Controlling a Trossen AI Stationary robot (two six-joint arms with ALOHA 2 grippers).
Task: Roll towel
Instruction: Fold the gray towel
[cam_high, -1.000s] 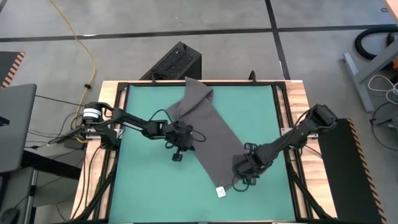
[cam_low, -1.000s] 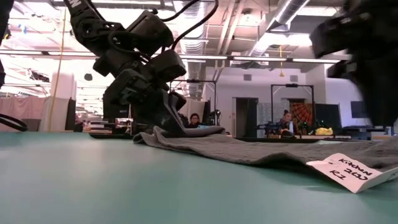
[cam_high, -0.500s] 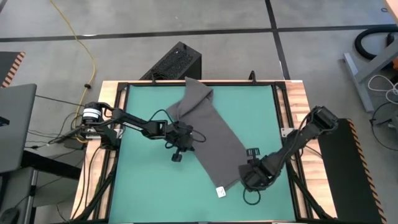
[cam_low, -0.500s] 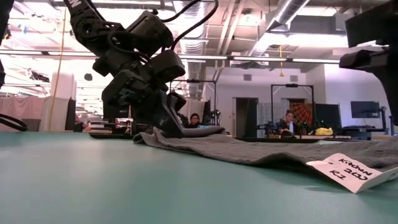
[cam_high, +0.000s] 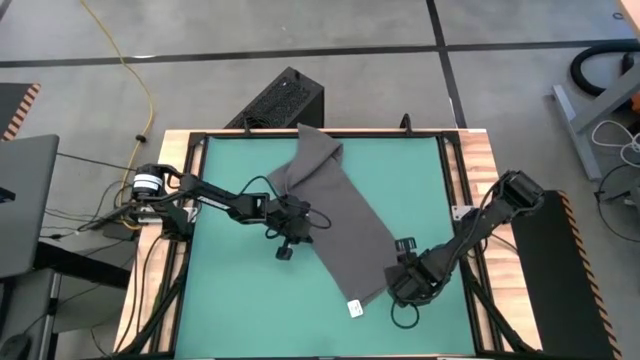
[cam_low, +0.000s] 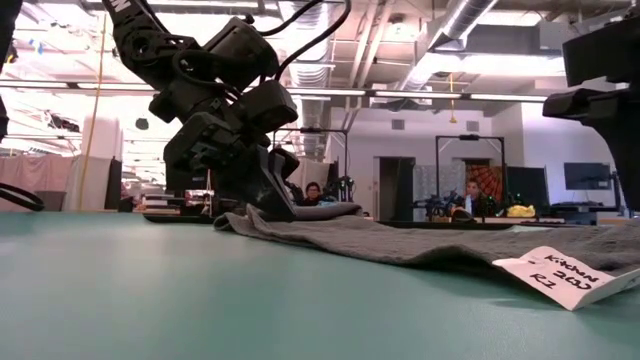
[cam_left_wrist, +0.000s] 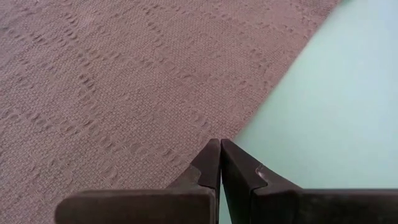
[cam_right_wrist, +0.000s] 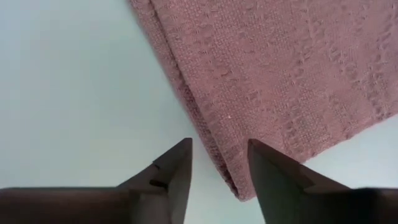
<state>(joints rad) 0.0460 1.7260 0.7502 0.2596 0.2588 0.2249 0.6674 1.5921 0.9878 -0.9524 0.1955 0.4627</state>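
Towel (cam_high: 343, 215) lay flat diagonally on table (cam_high: 230, 300), left gripper (cam_left_wrist: 220, 163) pinched closed at its edge, right gripper (cam_right_wrist: 219, 163) open over near corner.

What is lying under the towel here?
The towel lies flat on the green table mat, its far corner overhanging the edge. No bulge shows; the covered mat itself cannot be seen.
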